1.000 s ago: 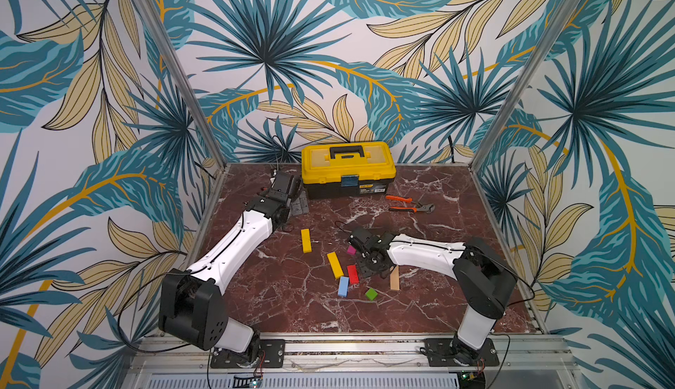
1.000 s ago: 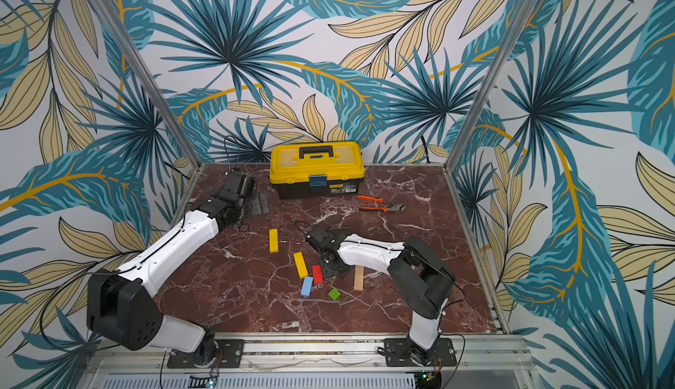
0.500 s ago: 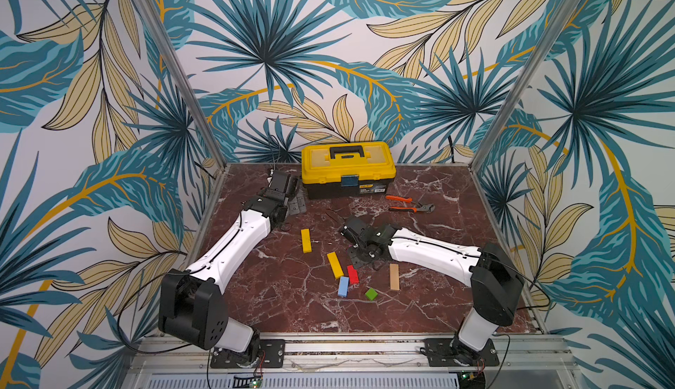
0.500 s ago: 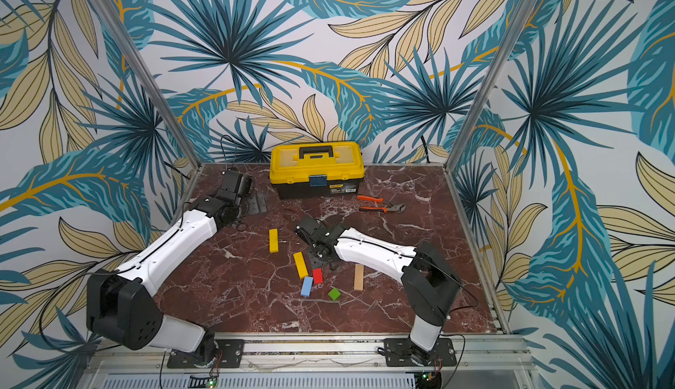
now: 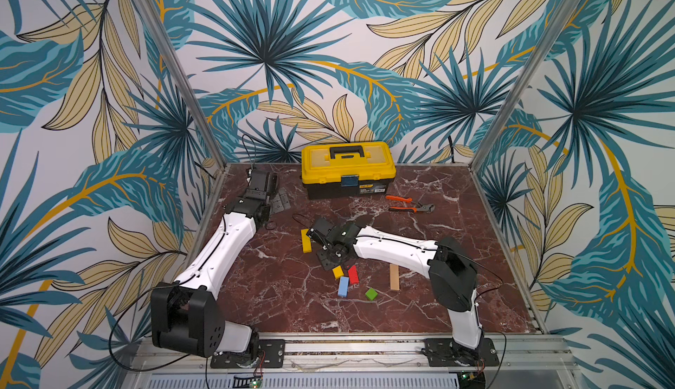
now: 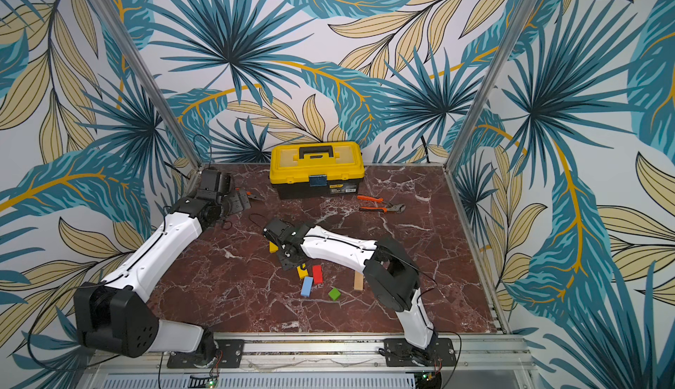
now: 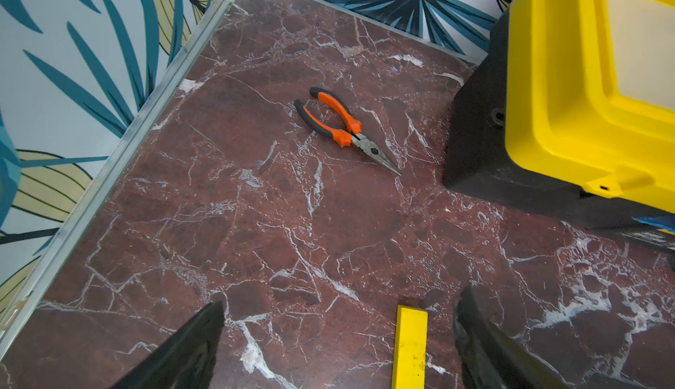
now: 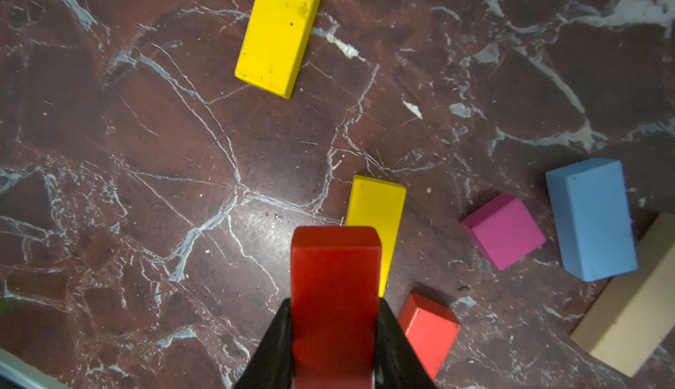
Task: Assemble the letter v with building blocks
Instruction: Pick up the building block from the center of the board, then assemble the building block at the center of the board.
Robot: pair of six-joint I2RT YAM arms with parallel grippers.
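Near the middle of the table (image 5: 292, 307), a red block (image 8: 336, 266) sits clamped in the right gripper (image 8: 334, 308), over the end of a yellow bar (image 8: 376, 208), likely to extend that stroke of the V; the left gripper (image 7: 339, 301) gapes empty by the far left corner

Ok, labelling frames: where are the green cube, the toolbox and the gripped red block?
green cube (image 5: 371, 293): in a top view, top face.
toolbox (image 5: 321, 164): in a top view, lid.
gripped red block (image 8: 334, 277): right wrist view, upper face.
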